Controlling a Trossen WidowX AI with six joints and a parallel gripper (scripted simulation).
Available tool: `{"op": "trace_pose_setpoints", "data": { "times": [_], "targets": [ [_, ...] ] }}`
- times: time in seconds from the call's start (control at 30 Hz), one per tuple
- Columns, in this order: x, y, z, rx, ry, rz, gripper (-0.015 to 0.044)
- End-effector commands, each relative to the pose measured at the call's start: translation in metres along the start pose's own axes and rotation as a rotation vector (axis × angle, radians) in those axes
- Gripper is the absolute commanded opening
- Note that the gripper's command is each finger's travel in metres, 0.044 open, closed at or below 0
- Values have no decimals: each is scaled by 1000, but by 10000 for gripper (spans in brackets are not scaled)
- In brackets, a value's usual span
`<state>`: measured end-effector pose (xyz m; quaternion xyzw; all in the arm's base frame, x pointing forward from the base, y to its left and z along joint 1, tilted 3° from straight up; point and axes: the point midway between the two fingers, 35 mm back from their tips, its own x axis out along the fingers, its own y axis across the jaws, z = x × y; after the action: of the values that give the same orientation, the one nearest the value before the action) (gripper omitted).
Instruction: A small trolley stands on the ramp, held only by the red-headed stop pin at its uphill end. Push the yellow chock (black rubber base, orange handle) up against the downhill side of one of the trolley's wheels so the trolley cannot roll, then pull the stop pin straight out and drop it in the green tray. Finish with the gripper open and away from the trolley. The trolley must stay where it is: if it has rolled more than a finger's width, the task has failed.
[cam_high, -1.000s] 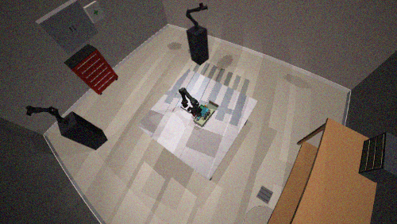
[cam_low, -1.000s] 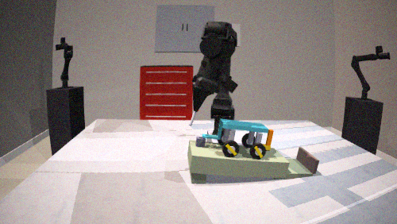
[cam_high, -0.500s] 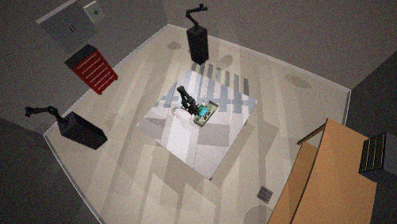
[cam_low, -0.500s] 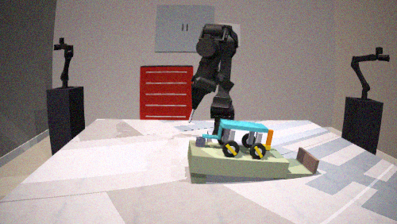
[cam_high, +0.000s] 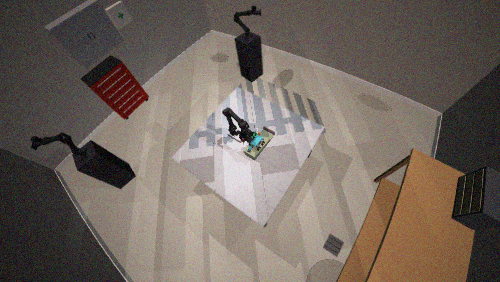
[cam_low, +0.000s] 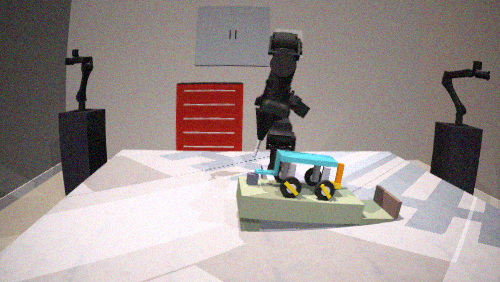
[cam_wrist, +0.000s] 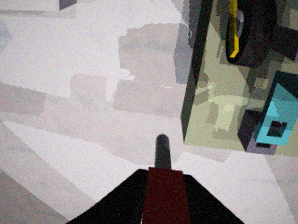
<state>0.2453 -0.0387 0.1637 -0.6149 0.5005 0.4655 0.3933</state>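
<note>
The turquoise trolley (cam_high: 256, 141) (cam_low: 307, 158) stands on the pale green ramp (cam_high: 251, 155) (cam_low: 300, 212) (cam_wrist: 220, 115). The chock's orange handle (cam_low: 340, 174) stands upright at the trolley's downhill end, with yellow at its foot by a wheel; contact with the wheel cannot be made out. My gripper (cam_low: 260, 138) (cam_wrist: 162, 180) is shut on the stop pin (cam_low: 257, 149) (cam_wrist: 167, 195): its red head is between the fingers and its grey shaft sticks out, clear of the trolley's drawbar and the ramp's purple-grey block (cam_low: 252, 178) (cam_wrist: 250, 132). The green tray cannot be made out.
A brown end board (cam_low: 388, 202) stands at the ramp's low end. The ramp's uphill end lies to the right of the pin in the wrist view. Two other arms on black pedestals (cam_high: 249, 57) (cam_high: 104, 165) stand well away from the table.
</note>
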Motion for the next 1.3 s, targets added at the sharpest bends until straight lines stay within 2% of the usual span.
{"op": "trace_pose_setpoints", "data": {
  "times": [0.0,1.27],
  "targets": [
    [-1,1,16,3,1,11,0],
    [-16,4,163,3,-12,11,0]
  ]
}}
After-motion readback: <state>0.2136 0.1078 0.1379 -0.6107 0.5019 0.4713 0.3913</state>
